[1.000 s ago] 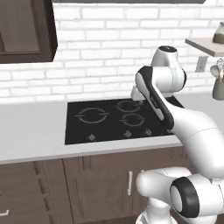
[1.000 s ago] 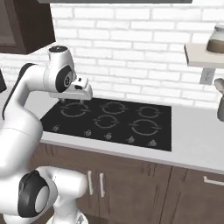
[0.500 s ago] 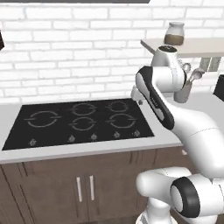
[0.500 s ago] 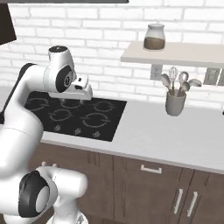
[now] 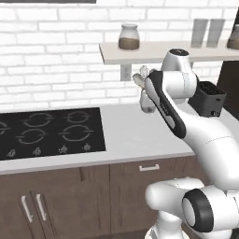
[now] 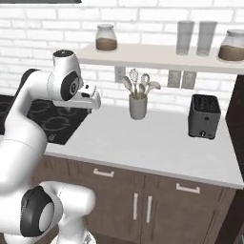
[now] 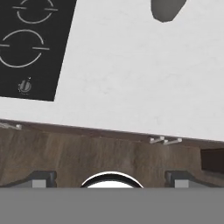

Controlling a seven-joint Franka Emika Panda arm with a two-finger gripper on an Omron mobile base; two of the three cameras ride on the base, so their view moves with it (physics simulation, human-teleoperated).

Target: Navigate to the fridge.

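No fridge among the things pictured: just counter (image 6: pixel 157 147), pale and matte, with dark wood cabinets (image 6: pixel 143 200) beneath carrying thin metal handles. Possibly further right past the toaster (image 6: pixel 204 116), where a tall dark panel edges the right base view, though too little of it showing to call it anything. Judged from the task alone: nothing to lift or grasp, only something to drive up to; heavy, rigid, fixed in place, so no risk of shifting it, and any hold would fall on a door handle if one were ever needed. Left of the toaster, a grey utensil cup (image 6: pixel 137 106) holding spoons and a whisk, smooth and round; further left again, a glossy black cooktop (image 5: pixel 46 133) set flush, ringed burners and small knobs along its front edge. Above the toaster, a pale shelf (image 6: pixel 143 53) against white brick, bearing two lidded glass jars (image 6: pixel 106 37) of brown stuff and two clear tumblers. Gripper (image 7: pixel 110 178) raised over the counter edge, pointing down, fingers spread wide, pinching nothing.
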